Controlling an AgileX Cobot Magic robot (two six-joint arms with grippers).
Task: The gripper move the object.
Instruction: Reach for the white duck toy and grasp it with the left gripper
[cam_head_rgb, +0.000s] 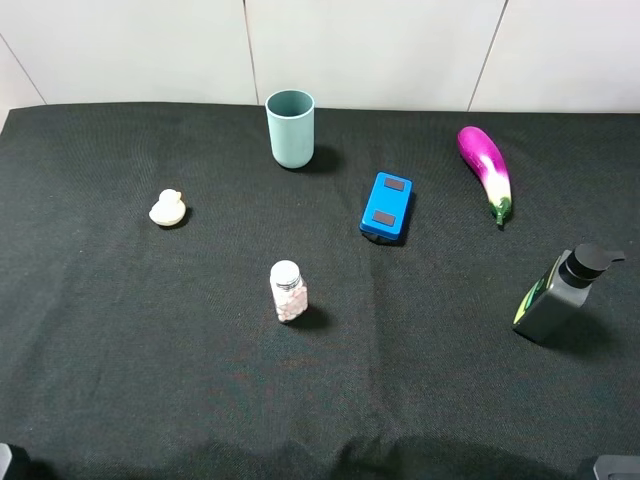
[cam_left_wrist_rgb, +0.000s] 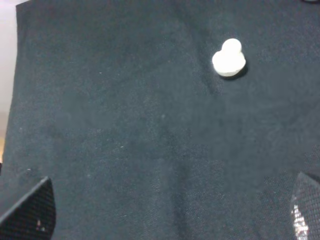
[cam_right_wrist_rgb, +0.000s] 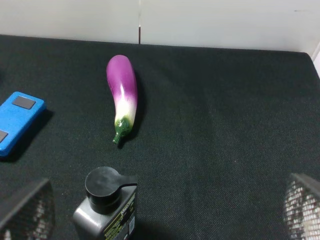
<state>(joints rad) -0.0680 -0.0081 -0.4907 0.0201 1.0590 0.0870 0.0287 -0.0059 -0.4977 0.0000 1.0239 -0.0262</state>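
A cream rubber duck sits alone on the black cloth toward the table's left edge, well apart from the teal cup by the far edge and the pill bottle nearer the middle. The left gripper hangs back from it, fingers spread wide and holding nothing. The right gripper, equally wide and empty, faces the eggplant by the right edge. The job looks to be at its approach stage. Next, the left arm would need to reach out, drop over the duck and straddle its rounded body before closing.
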